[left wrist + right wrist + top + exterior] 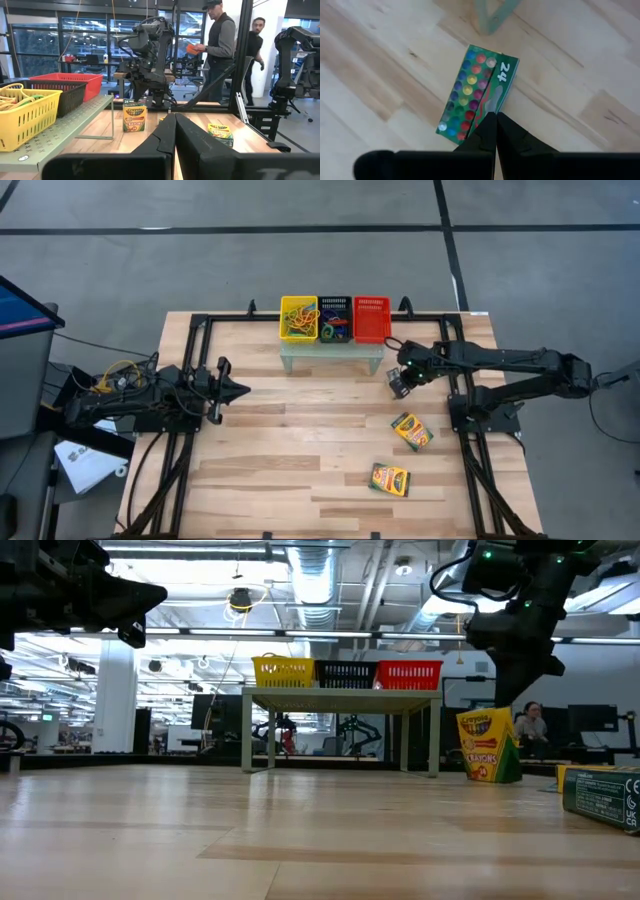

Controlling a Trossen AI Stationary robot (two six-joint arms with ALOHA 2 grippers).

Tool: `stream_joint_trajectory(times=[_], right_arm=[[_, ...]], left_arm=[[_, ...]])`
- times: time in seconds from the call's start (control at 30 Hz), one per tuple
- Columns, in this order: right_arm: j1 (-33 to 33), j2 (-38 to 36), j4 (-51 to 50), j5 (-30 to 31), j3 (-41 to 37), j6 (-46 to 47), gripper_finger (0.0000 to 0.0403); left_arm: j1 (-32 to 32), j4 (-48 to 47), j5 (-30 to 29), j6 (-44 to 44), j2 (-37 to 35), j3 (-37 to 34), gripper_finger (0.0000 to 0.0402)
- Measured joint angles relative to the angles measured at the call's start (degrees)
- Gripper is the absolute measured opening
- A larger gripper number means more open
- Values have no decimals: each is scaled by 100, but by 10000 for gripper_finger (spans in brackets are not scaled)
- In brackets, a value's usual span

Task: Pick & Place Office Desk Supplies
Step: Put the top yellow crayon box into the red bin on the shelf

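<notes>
One yellow-and-green crayon box [488, 745] stands upright on its bottom end on the table, right of the stand; the right wrist view shows its dotted top [470, 90]. My right gripper [494, 116] hangs over it, pointing down, fingers shut. Two more crayon boxes [411, 431] [390, 479] lie flat nearer the front right. Rubber bands [300, 320] lie in the yellow basket, and more [336, 330] in the black one. My left gripper [243, 390] is shut and empty at the table's left, above the table. My right gripper's shut fingertips [490, 125] stand at the near top edge [495, 102] of the upright crayon box, coming from above. I cannot tell whether they touch it. The box stands on the table on its own.
The yellow [286, 306], black [333, 300] and red [372, 318] mesh baskets sit in a row on a small green stand [330, 355] at the table's far middle. Bare wood lies across the middle and left. People stand beyond the table [220, 45].
</notes>
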Motion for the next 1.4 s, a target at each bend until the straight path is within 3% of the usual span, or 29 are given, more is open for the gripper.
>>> stream_joint_trajectory(times=[0.3,0.67,1.0,1.27,1.4], right_arm=[[13,2,-98,158,0,87,9],[11,7,-352,264,129,215,145],[401,22,-868,406,915,234,174],[699,571,-947,327,881,4,252],[675,820,-957,398,881,-8,264]], left_arm=[[2,-1,2,0,0,1,0],[0,-2,0,0,0,1,0],[0,-3,0,0,0,-1,0],[2,-3,0,-2,0,1,0],[0,-3,0,0,-2,1,0]])
